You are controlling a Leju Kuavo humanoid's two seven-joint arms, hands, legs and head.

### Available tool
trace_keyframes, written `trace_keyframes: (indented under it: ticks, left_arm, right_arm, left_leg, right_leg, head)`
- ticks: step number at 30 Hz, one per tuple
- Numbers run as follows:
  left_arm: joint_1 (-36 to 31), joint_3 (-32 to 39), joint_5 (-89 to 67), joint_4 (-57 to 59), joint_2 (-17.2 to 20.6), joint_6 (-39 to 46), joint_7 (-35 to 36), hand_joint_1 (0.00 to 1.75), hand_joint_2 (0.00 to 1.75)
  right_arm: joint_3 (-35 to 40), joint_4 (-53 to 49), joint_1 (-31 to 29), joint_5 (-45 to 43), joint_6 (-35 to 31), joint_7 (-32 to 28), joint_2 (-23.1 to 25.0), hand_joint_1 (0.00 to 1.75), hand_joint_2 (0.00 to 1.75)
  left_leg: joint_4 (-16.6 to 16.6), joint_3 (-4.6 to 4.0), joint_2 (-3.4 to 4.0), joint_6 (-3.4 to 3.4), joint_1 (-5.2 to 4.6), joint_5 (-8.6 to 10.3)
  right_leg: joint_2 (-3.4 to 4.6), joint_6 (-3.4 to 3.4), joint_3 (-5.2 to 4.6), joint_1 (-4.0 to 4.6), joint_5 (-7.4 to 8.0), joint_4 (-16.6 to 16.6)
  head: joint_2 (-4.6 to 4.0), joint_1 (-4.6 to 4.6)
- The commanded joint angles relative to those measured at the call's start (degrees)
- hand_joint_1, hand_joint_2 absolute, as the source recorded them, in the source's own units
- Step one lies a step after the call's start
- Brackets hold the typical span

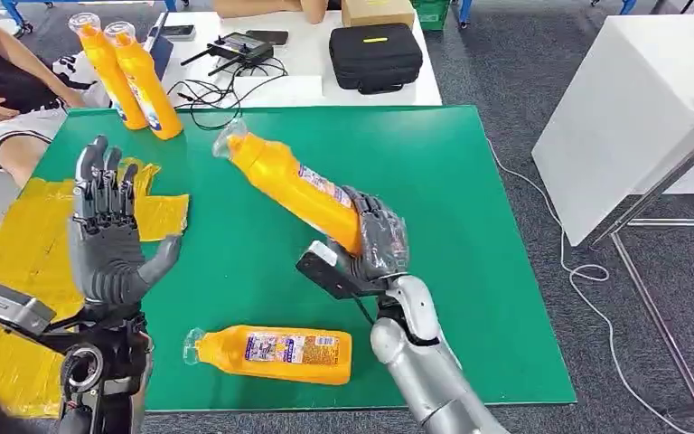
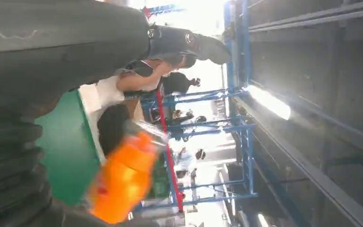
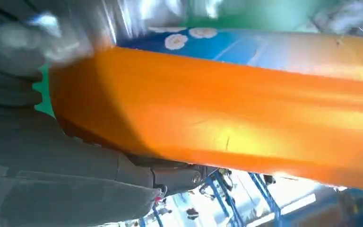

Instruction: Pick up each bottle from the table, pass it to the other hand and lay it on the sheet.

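Note:
My right hand [image 1: 375, 244] grips the base of an orange bottle [image 1: 294, 185] and holds it above the green mat [image 1: 470, 199], tilted with its clear cap toward the far left. The same bottle [image 3: 227, 113] fills the right wrist view and appears blurred as an orange bottle [image 2: 125, 179] in the left wrist view. My left hand [image 1: 108, 226] is raised over the yellow sheet [image 1: 18, 262], fingers spread, holding nothing. A second bottle [image 1: 276, 354] lies on its side near the mat's front edge. Two more bottles [image 1: 131, 77] stand upright at the far left corner.
A person [image 1: 0, 99] sits at the far left beside the mat. Behind the mat a white table [image 1: 316, 86] carries a black case [image 1: 375, 56], a controller and cables. A white table [image 1: 633, 117] stands to the right.

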Motion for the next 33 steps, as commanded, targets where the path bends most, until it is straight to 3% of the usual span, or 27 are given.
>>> trace_keyframes:
  ticks: [1,2,5,11,23,30,33]
  left_arm:
    - [-5.00,-6.22,0.05,15.27,0.64,1.68,4.62,0.00,1.75]
    - [-5.85,-7.07,1.12,16.97,0.64,0.96,4.66,0.00,1.75]
    - [-7.03,-9.96,1.80,18.59,0.81,0.93,4.48,0.00,1.75]
    - [-6.34,-13.49,3.19,17.33,1.02,-0.02,5.14,0.00,1.75]
    - [-5.62,-15.36,6.70,15.44,2.88,0.90,4.83,0.00,1.75]
    - [-5.57,-15.33,6.87,15.25,3.03,0.91,4.80,0.00,1.75]
    - [-5.57,-15.45,7.45,14.53,3.42,1.07,4.69,0.00,1.75]
  right_arm:
    - [-6.63,-10.67,3.72,-14.40,-6.48,-11.42,0.22,1.75,1.75]
    - [-6.18,-12.08,4.38,-18.14,-5.58,-15.50,0.24,1.75,1.75]
    - [-3.69,-13.58,5.54,-21.67,-5.46,-19.68,0.00,1.75,1.75]
    - [0.53,-12.22,4.63,-22.90,-5.55,-22.23,0.21,1.75,1.75]
    - [10.16,-3.18,1.89,-19.02,-1.96,-17.66,0.87,1.75,1.75]
    - [10.68,-2.47,1.84,-18.53,-2.00,-17.21,1.20,1.75,1.75]
    - [13.08,1.90,0.19,-16.12,2.03,-13.33,2.19,1.75,1.75]
  left_leg:
    - [-0.13,0.21,-0.21,0.02,-0.02,0.01]
    - [-0.17,0.33,-0.29,0.03,0.00,0.00]
    - [-0.08,0.13,-0.18,0.02,-0.02,0.01]
    - [-0.06,0.17,-0.01,0.01,0.00,-0.05]
    - [-0.16,0.34,0.09,0.02,0.03,-0.08]
    - [-0.08,0.09,-0.01,0.01,0.01,-0.03]
    - [-0.12,0.24,0.13,0.02,0.03,-0.09]
  right_leg:
    - [-0.31,0.02,0.27,-0.01,-0.08,-0.10]
    - [-0.42,0.03,0.42,0.03,-0.11,-0.16]
    - [-0.28,0.03,0.18,0.00,-0.07,-0.07]
    - [-0.12,0.02,0.17,0.02,-0.06,-0.06]
    - [-0.07,0.02,0.34,0.05,-0.05,-0.17]
    - [-0.10,0.01,0.12,0.02,-0.04,-0.07]
    - [0.02,0.03,0.25,0.04,-0.04,-0.13]
  head:
    - [0.00,-0.02]
    - [0.00,0.00]
    - [0.00,0.00]
    - [0.00,0.00]
    - [0.00,0.00]
    - [0.00,0.00]
    - [0.00,0.00]
